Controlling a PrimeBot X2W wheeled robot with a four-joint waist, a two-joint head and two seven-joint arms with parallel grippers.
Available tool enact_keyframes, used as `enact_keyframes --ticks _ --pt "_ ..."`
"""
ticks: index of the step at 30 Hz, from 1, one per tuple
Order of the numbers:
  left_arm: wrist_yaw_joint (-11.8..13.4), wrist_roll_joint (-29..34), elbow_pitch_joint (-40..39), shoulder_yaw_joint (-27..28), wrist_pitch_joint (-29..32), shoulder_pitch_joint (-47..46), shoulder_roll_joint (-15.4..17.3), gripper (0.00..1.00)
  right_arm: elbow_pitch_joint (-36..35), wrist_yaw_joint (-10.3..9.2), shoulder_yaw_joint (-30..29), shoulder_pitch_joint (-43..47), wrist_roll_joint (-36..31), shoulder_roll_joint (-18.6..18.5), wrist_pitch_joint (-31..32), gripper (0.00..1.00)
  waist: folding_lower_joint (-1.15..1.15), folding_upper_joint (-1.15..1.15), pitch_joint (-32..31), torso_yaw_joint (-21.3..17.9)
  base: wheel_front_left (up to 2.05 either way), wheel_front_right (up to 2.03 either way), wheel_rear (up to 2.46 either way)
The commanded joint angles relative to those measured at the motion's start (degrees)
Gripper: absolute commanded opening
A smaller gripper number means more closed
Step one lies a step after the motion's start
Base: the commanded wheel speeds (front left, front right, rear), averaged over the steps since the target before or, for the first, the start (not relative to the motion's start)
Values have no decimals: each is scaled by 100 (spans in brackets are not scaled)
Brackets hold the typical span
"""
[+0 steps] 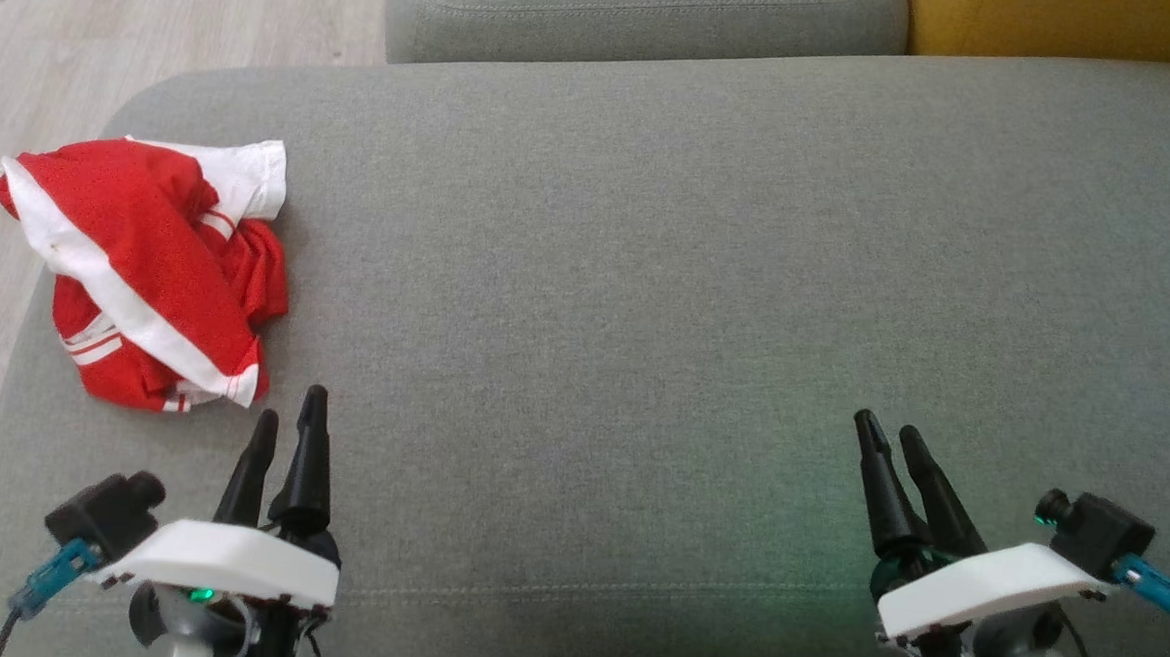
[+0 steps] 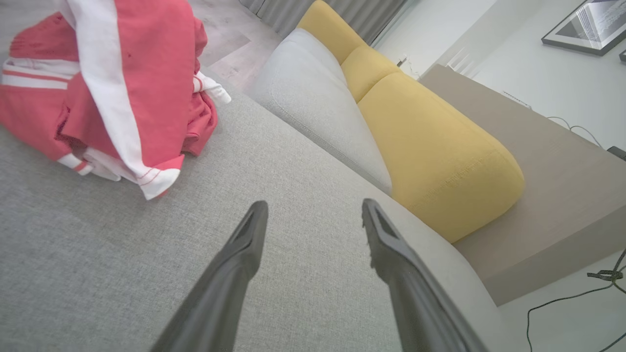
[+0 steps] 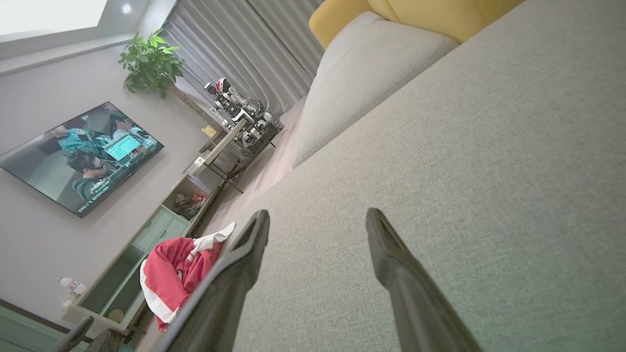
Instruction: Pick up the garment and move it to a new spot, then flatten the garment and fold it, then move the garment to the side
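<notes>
Crumpled red-and-white fabric garment (image 1: pixel 143 265) lies just forward-left of spread, empty left end effector (image 1: pixel 290 405) (right end effector (image 1: pixel 887 425), likewise spread, well apart).

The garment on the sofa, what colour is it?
Red garment with white bands, clearest in the head view.

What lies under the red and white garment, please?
The garment lies crumpled on the grey sofa cushion, near its left edge. Anything else beneath the pile is covered by the fabric, so I cannot tell.
</notes>
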Motion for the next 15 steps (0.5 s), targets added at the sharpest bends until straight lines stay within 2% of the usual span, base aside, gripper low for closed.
enact_keyframes --ticks 1,15 --pt "34 217 -263 40 -75 -278 74 100 -261 0 138 -324 -206 -52 -90 100 0 0 3 1 0 0 0" --pt "172 1351 -599 -172 -326 -308 99 100 -520 0 373 -379 -1245 -62 -344 100 0 0 43 13 0 0 0"
